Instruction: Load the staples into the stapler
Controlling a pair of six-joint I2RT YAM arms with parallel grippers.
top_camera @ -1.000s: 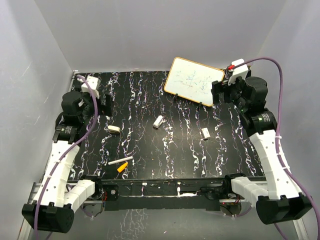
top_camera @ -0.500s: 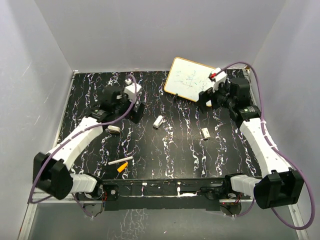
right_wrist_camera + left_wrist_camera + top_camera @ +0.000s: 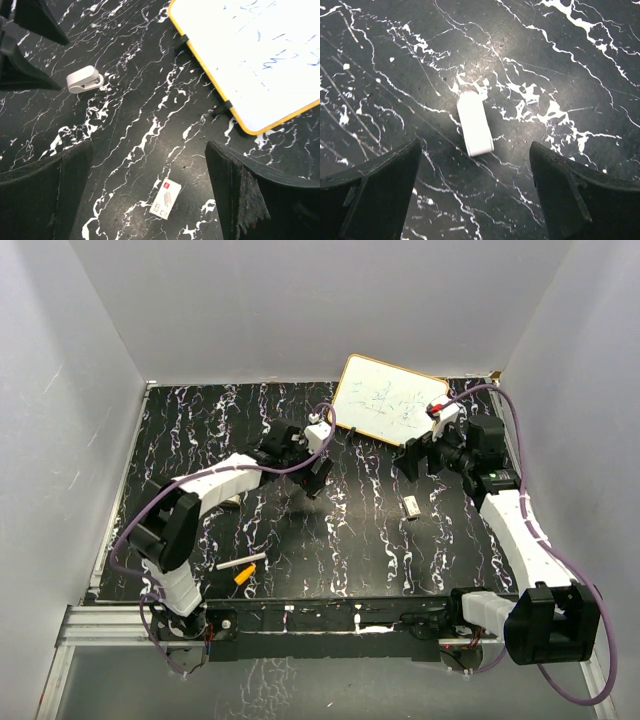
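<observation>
The stapler (image 3: 475, 125), a small white finger-length piece, lies flat on the black marbled table (image 3: 360, 540). My left gripper (image 3: 475, 167) hovers right over it, open, with a finger on each side and the stapler's near end between the tips, untouched. From the right wrist the stapler (image 3: 85, 80) shows beside the left fingers (image 3: 22, 72). The staples are a small white box with a red mark (image 3: 165, 198) (image 3: 411, 506). Above that box my right gripper (image 3: 149, 150) (image 3: 412, 458) hangs open and holds nothing.
A yellow-framed whiteboard (image 3: 385, 400) leans at the back, close to the right gripper. A white stick (image 3: 241, 563) and an orange piece (image 3: 244, 575) lie near the front left. Grey walls enclose the table on three sides.
My left arm has swung from the far left to the middle and now sits over the stapler. My right arm has moved inward and down over the staples box.
</observation>
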